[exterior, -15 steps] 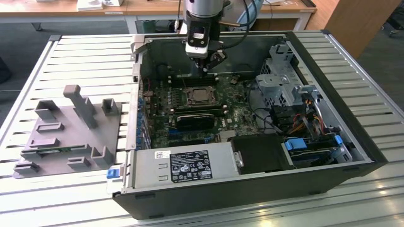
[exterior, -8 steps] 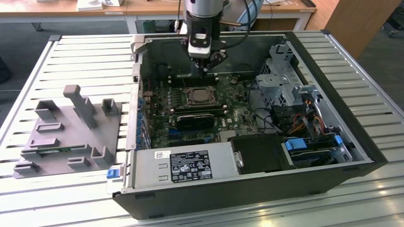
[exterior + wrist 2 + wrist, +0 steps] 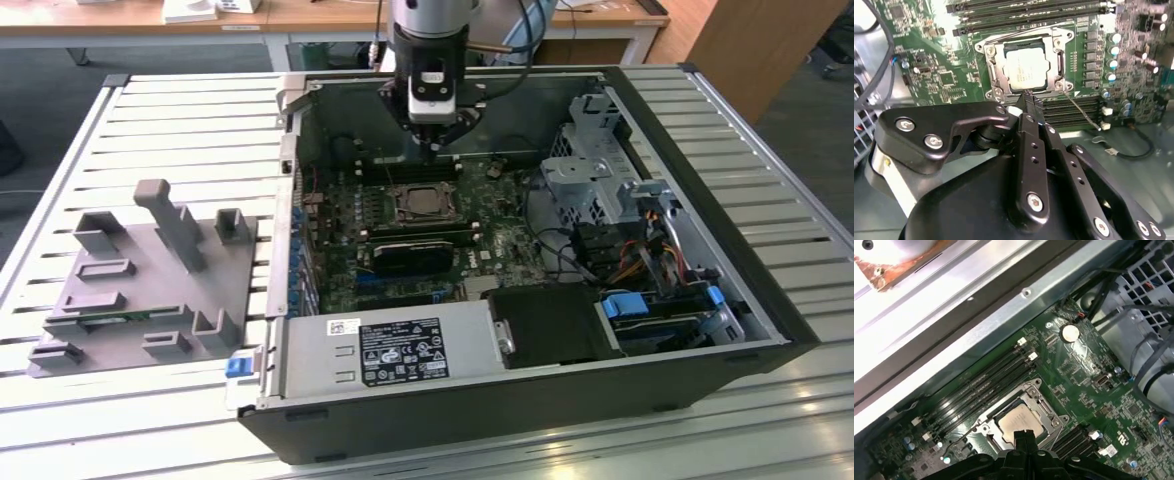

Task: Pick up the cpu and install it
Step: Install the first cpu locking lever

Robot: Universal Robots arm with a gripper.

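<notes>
Already the cpu (image 3: 1025, 70) sits in its socket (image 3: 991, 75), frame not clamped by my read, and the gripper (image 3: 1028, 99) hovers above it, fingers pinched together on nothing.

No legible text; white label (image 3: 400, 352) on power supply (image 3: 327, 372) too small to read.

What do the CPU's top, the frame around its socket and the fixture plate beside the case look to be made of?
The square silver-grey CPU has a matte metal-looking top that reflects light softly. The socket frame looks like bare stamped steel, with bright glints along its edges. The grey fixture plate with upright blocks looks like dull moulded or printed plastic, uniform and without shine. The black claw, seemingly painted metal, hovers nearby.
</notes>
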